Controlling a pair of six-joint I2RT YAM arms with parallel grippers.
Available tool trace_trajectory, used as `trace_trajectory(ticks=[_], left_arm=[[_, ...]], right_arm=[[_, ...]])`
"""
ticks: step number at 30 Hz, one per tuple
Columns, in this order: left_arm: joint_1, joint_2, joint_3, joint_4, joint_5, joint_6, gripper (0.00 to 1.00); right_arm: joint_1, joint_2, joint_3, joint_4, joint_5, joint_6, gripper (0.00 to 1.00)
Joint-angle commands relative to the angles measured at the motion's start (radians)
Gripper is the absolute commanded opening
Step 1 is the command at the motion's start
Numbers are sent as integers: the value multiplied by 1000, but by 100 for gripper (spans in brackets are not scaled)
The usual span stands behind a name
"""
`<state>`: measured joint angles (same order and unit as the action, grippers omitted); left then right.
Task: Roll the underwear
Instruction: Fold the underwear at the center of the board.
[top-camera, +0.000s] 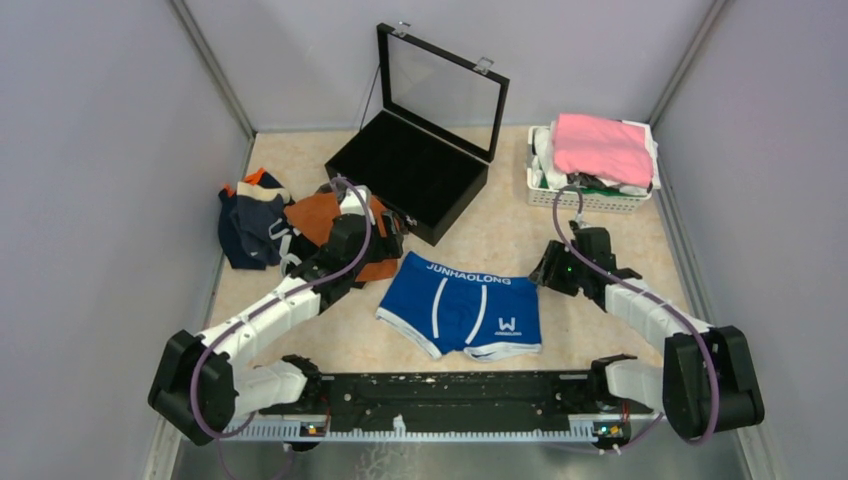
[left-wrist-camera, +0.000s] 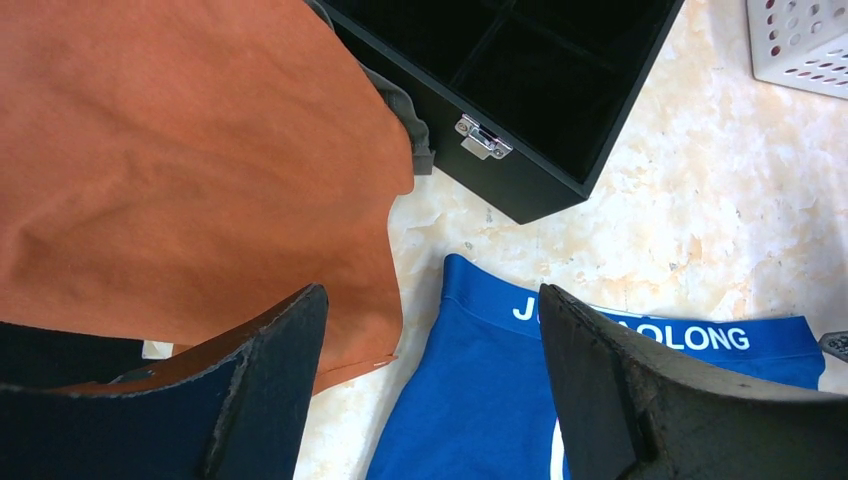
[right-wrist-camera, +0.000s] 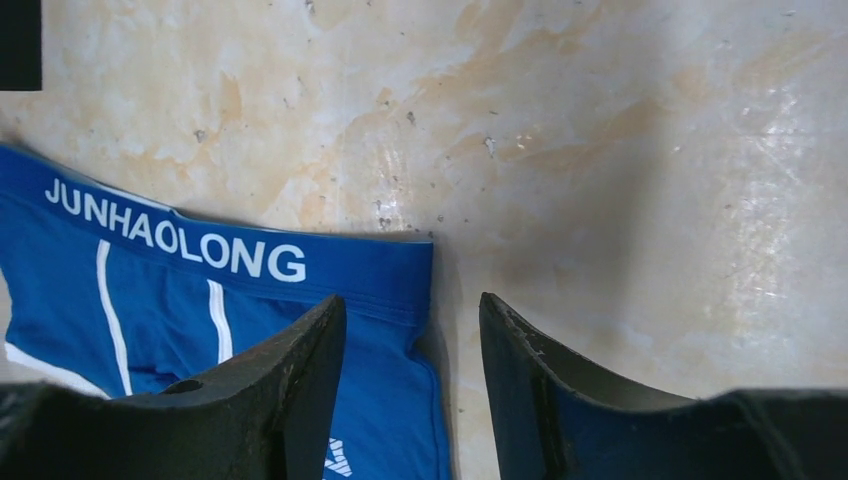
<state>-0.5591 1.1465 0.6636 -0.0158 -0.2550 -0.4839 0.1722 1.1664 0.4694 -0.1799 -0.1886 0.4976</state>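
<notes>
Blue briefs (top-camera: 462, 305) lie flat. Left gripper (left-wrist-camera: 430, 300) is wide and empty, right gripper (right-wrist-camera: 412, 305) half-spread and empty at the waistband's right corner. Left might snag the orange pair (left-wrist-camera: 180, 170) alongside, I reckon.

- The left arm (top-camera: 270, 305) rises from its base at seven o'clock in the top view and stretches long and low toward two o'clock.
- The left gripper (left-wrist-camera: 432, 300) points more forward than down, its jaws spread wide and gripping nothing.
- The right arm (top-camera: 650, 312) runs from its base at five o'clock toward ten o'clock, more folded than the left.
- The right gripper (right-wrist-camera: 412, 300) tilts down, its jaws parted less widely than the left's and likewise empty.
</notes>
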Motion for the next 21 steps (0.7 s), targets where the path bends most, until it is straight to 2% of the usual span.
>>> trace_trajectory(ticks=[1, 16, 21], left_arm=[[-3, -39, -11, 20, -19, 4, 83], [-3, -56, -14, 20, 53, 35, 83], [-4, -42, -4, 20, 116, 62, 83]], right_arm=[[-10, 5, -6, 64, -62, -18, 51], [-13, 79, -54, 129, -136, 8, 48], [-24, 110, -63, 171, -130, 22, 41]])
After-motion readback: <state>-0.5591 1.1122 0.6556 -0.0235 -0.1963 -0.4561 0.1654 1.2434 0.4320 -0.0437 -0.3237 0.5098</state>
